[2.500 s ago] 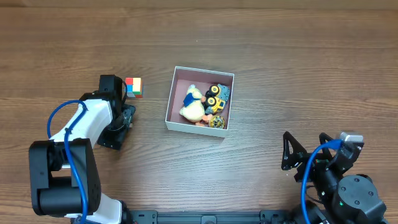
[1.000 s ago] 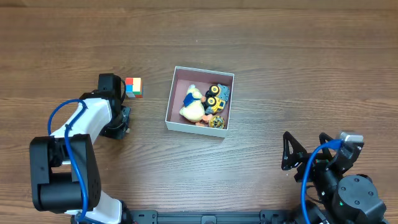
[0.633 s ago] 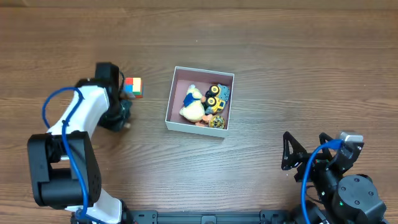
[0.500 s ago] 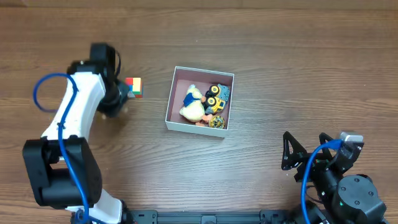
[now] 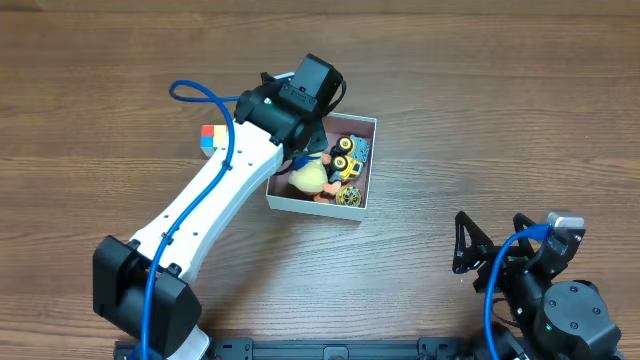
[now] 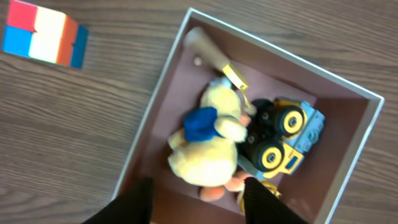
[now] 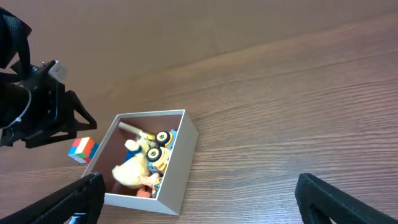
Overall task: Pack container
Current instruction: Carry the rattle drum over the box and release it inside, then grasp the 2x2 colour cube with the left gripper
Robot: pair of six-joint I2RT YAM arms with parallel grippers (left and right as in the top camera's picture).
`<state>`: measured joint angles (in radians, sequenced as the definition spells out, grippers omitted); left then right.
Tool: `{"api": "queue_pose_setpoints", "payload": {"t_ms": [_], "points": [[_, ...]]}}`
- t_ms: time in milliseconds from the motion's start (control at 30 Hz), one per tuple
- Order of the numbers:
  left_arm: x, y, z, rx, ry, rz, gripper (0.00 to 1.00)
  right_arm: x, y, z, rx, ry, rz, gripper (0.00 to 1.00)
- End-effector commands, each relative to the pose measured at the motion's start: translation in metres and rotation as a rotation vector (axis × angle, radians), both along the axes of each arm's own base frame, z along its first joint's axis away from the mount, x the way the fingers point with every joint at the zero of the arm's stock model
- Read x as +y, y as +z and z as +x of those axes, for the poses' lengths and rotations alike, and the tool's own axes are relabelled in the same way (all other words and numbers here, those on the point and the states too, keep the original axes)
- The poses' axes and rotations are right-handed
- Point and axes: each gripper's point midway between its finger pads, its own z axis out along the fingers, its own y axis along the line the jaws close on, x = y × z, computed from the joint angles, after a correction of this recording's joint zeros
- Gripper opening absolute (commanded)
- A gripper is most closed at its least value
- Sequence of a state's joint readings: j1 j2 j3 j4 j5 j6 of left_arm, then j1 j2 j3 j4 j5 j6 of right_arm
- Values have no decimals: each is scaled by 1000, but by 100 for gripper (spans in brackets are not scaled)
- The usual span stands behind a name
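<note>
The container is a square white-walled box at mid-table holding a yellow plush duck, a yellow and blue toy truck and a gold round piece. In the left wrist view the container fills the frame, with the duck, the truck and a tan stick-like piece in its far corner. My left gripper hovers over the container's far left corner, open, with nothing between its fingers. My right gripper stands wide open and empty at the front right.
A small cube of red, white, blue and orange squares lies on the wooden table left of the container, also in the left wrist view and the right wrist view. The left arm stretches diagonally over the table.
My left arm has swung from the table left of the cube to above the container, and its jaws have parted. The right arm has not moved.
</note>
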<state>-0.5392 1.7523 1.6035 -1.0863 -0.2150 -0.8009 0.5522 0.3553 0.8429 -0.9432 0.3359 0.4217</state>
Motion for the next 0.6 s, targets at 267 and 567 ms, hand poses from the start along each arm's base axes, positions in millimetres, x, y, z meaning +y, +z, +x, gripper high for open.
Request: {"api": "queue_pose_setpoints", "payload": {"t_ms": [267,567], "points": [[95,-3,17,60,249,40,100,1,2,0,-7,4,1,100],[169,-19,37,120,200,17,100,1,2,0,-7,4,1,100]]}}
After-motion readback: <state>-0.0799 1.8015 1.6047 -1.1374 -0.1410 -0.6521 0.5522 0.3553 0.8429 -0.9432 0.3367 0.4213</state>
